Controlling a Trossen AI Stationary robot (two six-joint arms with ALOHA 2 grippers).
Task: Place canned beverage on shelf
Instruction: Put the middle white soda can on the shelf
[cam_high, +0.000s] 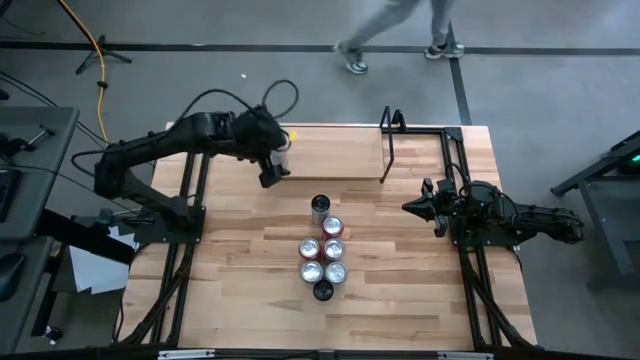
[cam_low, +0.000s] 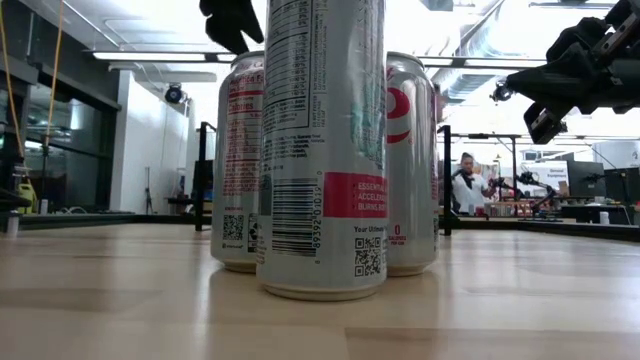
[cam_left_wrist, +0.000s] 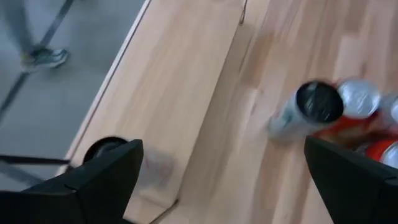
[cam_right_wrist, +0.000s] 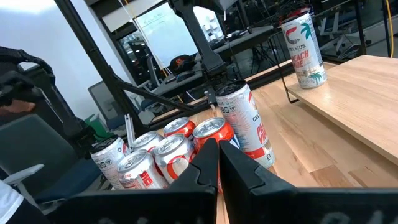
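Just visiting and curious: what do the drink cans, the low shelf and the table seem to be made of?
Cans: probably thin aluminium, judging by the shiny silver tops and glossy printed sides.
Shelf: pale wooden plank, matte with faint grain, on thin black rods, likely metal.
Table: jointed wood strips, smooth with a light sheen; its finish is unclear.

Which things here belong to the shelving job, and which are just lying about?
Job:
- shelf
- can on the shelf
- cluster of cans on the table
- left gripper, open near the shelved can

Not the job:
- right gripper, shut, idle
- yellow cable
- person walking past
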